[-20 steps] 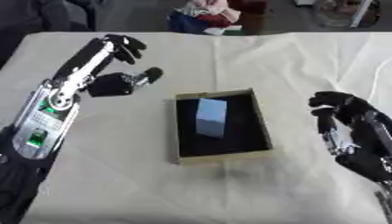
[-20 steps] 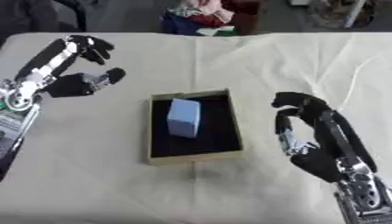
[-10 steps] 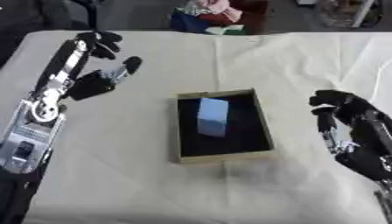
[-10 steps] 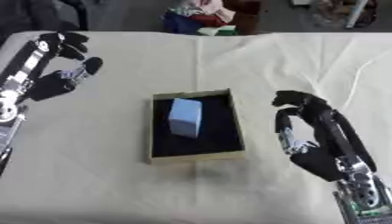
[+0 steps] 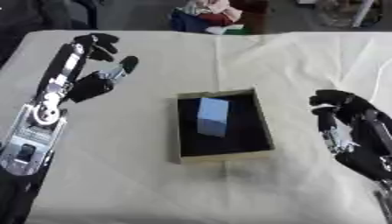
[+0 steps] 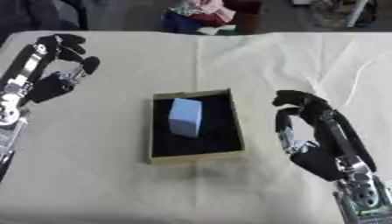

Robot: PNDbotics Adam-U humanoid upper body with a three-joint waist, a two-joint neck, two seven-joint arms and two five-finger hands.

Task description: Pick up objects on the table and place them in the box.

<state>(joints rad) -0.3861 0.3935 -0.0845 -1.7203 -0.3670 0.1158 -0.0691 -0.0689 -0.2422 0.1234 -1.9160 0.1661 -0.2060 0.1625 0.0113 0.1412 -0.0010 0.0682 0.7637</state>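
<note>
Both eye views look down from head onto table [image 5: 138, 175], sharing box [image 6: 157, 159] at centre

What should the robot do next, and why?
Probably nothing more than resting both hands. The pale blue block already sits inside the box, no other object shows on the cloth-covered table, and the left hand and right hand hold nothing.
</note>
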